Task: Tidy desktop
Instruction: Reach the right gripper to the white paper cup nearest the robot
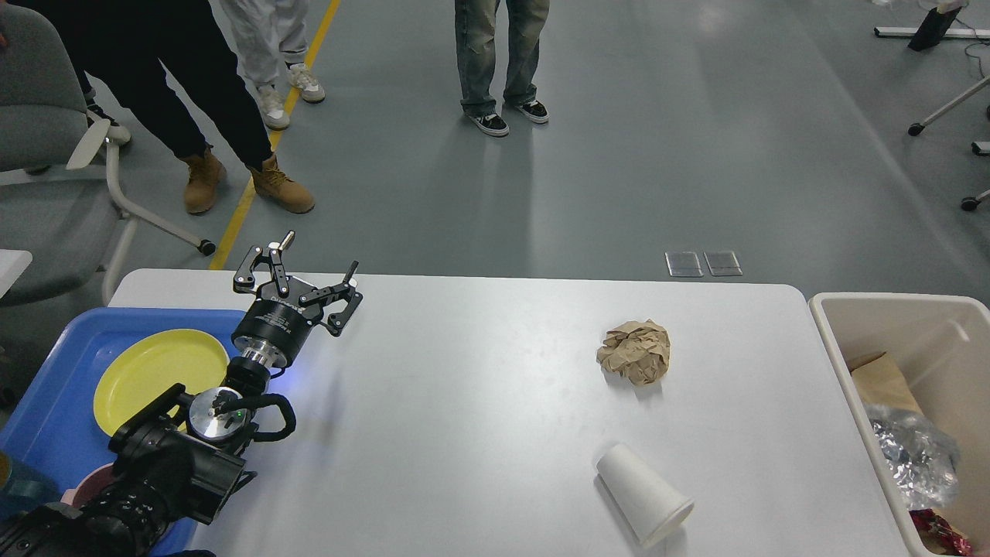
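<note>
- Across the middle of my view lies the desk (479, 387), a wide white top with rounded corners, its long axis running left to right in front of me; it is rigid and fixed, so what I actually handle is the litter on it.
- Left tool (298, 275) hangs over the desk's far-left corner, beside the blue tray (54, 418) with the yellow plate (155, 375); its fingers are spread wide and hold nothing. I see no right tool.
- Crumpled brown paper (634, 352) sits right of centre: light, soft and springy, I judge. A pinch across its bulk should do.
- White paper cup (644, 495) lies on its side near the front edge, mouth toward the lower right, base toward the upper left. Thin-walled and easily crushed, likely to roll; I'd close gently across the body.
- Beige bin (843, 363) stands just off the right end, already holding scraps.
</note>
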Motion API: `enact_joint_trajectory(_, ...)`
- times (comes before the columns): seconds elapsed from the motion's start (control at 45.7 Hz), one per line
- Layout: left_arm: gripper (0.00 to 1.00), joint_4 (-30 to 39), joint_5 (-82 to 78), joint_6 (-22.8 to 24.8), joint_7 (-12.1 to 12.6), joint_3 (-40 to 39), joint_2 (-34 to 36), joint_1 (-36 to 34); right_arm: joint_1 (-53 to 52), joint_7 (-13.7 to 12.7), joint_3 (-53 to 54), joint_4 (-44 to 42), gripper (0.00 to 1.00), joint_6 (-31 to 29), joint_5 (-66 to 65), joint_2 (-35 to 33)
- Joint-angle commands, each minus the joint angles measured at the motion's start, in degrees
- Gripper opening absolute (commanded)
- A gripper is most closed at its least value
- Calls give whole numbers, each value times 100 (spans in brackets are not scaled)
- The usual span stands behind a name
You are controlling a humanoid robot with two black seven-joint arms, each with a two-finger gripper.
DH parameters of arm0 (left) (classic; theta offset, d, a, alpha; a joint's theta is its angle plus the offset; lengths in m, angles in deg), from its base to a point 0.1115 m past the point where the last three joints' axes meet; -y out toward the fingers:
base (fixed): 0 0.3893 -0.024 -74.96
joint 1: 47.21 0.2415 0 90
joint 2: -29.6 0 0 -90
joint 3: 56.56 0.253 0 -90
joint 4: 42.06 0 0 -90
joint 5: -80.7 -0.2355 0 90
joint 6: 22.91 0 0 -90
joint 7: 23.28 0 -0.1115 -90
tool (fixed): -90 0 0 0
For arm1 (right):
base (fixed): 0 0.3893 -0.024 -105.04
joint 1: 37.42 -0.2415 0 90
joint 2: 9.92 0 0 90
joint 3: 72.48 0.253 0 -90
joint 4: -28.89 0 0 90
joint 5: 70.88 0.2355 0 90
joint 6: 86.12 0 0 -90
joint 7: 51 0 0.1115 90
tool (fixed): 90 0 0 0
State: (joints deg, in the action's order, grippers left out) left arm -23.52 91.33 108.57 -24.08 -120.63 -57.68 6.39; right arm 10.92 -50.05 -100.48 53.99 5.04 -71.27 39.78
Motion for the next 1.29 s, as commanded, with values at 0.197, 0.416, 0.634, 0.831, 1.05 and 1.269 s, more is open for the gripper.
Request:
enact_joint_trajectory(0.197, 96, 0, 0, 0, 1, 0, 0, 1, -2995, -25, -1793, 1373, 100, -107, -14, 259)
enact_joint_trajectory(0.416, 96, 0, 0, 0, 1, 0, 0, 1, -5562, -16, -3887, 2754, 100, -1309, -5, 1463)
enact_joint_trajectory(0.634, 96, 0, 0, 0, 1, 0, 0, 1, -7408, 1, -3993, 4327, 100, -3963, 4, 2307)
enact_joint_trajectory(0.831, 96, 0, 0, 0, 1, 0, 0, 1, -7771, -7, -3941, 4566, 100, -4633, 12, 2817)
enact_joint_trajectory(1.05, 96, 0, 0, 0, 1, 0, 0, 1, -7015, -139, -3642, 5110, 99, -4519, -40, 2958)
enact_joint_trajectory(1.269, 96, 0, 0, 0, 1, 0, 0, 1, -6241, -684, -3607, 5102, 99, -3447, -75, 3467)
